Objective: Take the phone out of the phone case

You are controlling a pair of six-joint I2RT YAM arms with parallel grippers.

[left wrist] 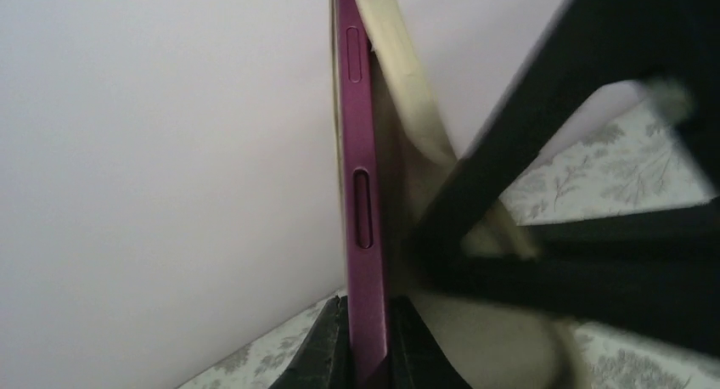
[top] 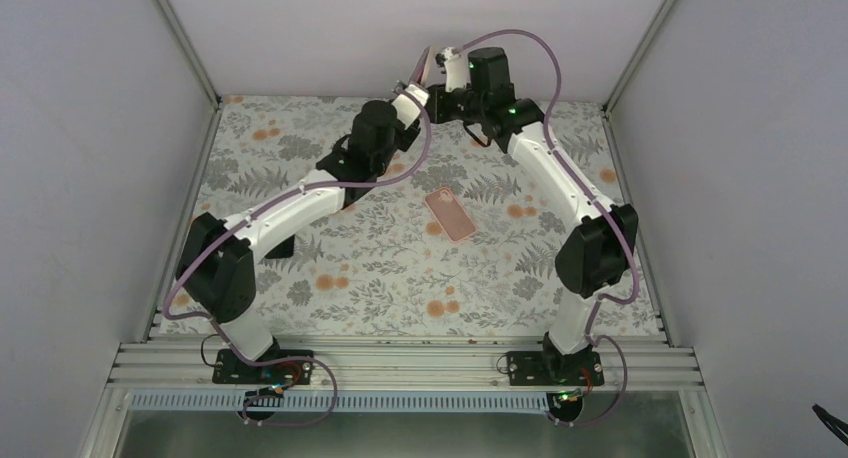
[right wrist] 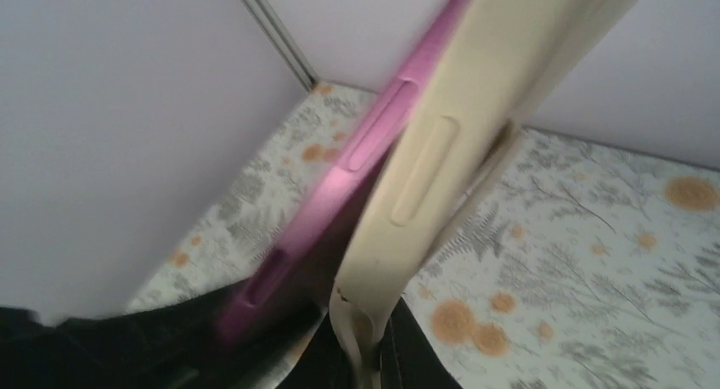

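Phone (left wrist: 361,151), purple, stiff and likely slippery, clamped edgewise in left claw (left wrist: 367,342); right claw (right wrist: 374,359) pinches the soft cream case (right wrist: 433,168), which should flex off.

There are two robot arms: the left arm (top: 300,203) and the right arm (top: 560,173). Each arm has one claw, so there are two claws: the left claw (left wrist: 367,342) and the right claw (right wrist: 371,359). There is one purple phone (left wrist: 361,194), and two long buttons (left wrist: 363,209) show on its side. There is one cream phone case (right wrist: 441,134). There is one table (top: 400,278), and one flat pink thing (top: 450,215) lies in the middle of it.
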